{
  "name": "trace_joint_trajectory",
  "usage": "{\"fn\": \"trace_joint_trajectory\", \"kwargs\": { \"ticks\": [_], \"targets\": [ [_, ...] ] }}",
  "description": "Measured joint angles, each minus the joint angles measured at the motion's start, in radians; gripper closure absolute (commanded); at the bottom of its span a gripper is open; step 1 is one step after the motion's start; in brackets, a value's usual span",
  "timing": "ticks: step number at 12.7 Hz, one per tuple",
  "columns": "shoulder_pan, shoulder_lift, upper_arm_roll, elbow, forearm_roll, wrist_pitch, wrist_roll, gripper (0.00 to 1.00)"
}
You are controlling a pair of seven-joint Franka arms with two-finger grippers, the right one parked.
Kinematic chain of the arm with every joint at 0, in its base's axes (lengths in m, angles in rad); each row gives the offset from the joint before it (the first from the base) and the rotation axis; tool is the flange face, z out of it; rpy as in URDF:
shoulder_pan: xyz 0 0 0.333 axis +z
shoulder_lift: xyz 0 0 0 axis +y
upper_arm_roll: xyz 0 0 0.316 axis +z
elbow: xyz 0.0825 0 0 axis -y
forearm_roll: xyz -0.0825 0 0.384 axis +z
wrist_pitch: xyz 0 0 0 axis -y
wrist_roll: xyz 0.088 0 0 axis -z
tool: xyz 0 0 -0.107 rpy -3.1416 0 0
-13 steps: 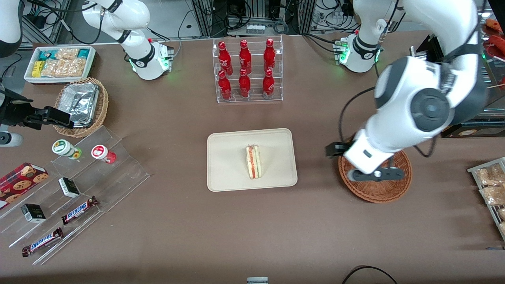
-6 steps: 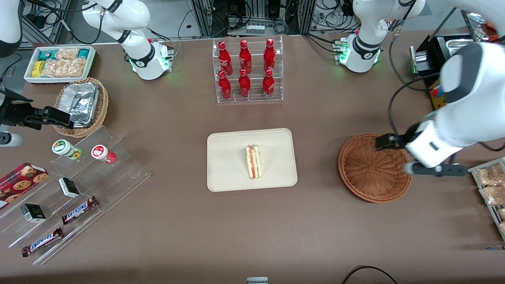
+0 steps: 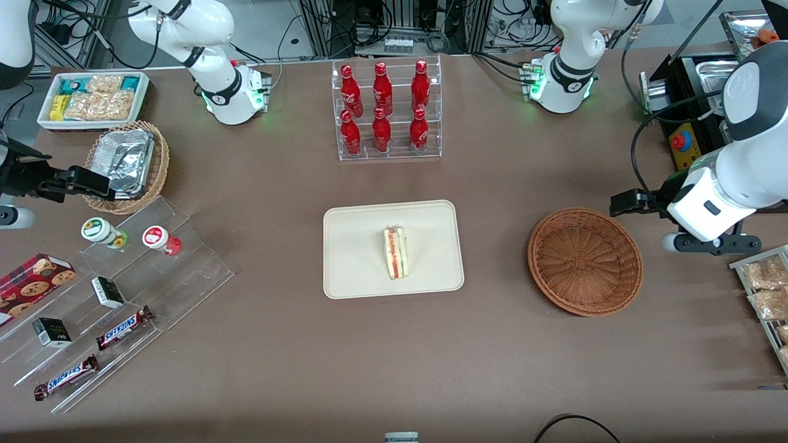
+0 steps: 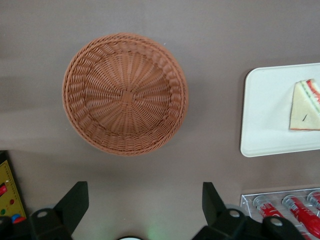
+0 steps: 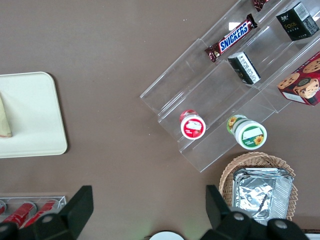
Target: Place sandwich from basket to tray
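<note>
The sandwich (image 3: 395, 252) lies on the cream tray (image 3: 357, 246) at the table's middle, its red and green filling edge showing. The reddish-brown wicker basket (image 3: 585, 261) is empty and stands beside the tray toward the working arm's end. My left gripper (image 3: 705, 241) hangs above the table beside the basket, farther toward the working arm's end. It is open wide and empty in the left wrist view (image 4: 144, 192), with the basket (image 4: 125, 94), the tray (image 4: 265, 115) and the sandwich (image 4: 305, 105) below it.
A clear rack of red bottles (image 3: 386, 111) stands farther from the camera than the tray. Snack trays (image 3: 766, 289) and a black unit with a red button (image 3: 680, 141) lie near my gripper. Acrylic steps with candy (image 3: 123, 289) and a foil-filled tan basket (image 3: 126, 163) lie toward the parked arm's end.
My left gripper has moved off from above the basket toward the working arm's end of the table, uncovering the empty basket. The sandwich has stayed on the tray.
</note>
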Motion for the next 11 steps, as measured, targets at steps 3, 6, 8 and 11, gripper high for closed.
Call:
{"fn": "trace_joint_trajectory", "kwargs": {
  "ticks": [3, 6, 8, 11],
  "targets": [
    [0.025, -0.053, -0.001, -0.04, 0.0, -0.041, 0.029, 0.0],
    [0.045, -0.11, -0.003, -0.046, 0.0, -0.109, 0.063, 0.0],
    [0.052, -0.144, -0.003, -0.049, 0.0, -0.15, 0.072, 0.0],
    [0.054, -0.2, 0.004, -0.05, 0.001, -0.217, 0.072, 0.0]
  ]
}}
